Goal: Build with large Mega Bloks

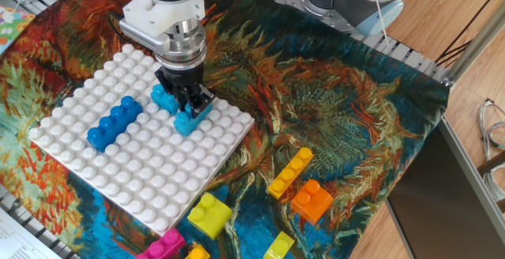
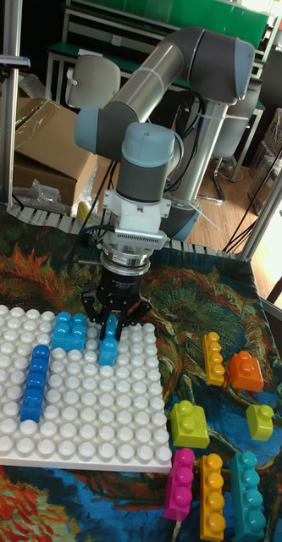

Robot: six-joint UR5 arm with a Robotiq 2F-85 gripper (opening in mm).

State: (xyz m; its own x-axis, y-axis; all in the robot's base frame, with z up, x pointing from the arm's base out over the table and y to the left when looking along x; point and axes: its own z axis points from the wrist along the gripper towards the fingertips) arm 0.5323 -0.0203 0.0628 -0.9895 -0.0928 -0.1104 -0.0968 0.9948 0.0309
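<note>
My gripper (image 1: pixel 189 103) (image 2: pixel 112 327) points straight down over the white baseplate (image 1: pixel 142 172) (image 2: pixel 81 423), its fingers shut on a narrow light blue Mega Blok (image 1: pixel 189 120) (image 2: pixel 109 347) that rests on the plate's studs. Just left of it, a wider light blue brick (image 1: pixel 163 99) (image 2: pixel 69 331) is seated on the plate. A long dark blue brick (image 1: pixel 114 122) (image 2: pixel 35 382) sits further left on the plate, apart from both.
Loose bricks lie on the patterned cloth right of and below the plate: a long orange one (image 1: pixel 289 172) (image 2: pixel 212 357), a short orange one (image 1: pixel 312 200) (image 2: pixel 245 370), a yellow-green one (image 1: pixel 208 215) (image 2: pixel 190 423), a pink one (image 1: pixel 162 247) (image 2: pixel 179 483) and a teal one (image 2: pixel 245 495).
</note>
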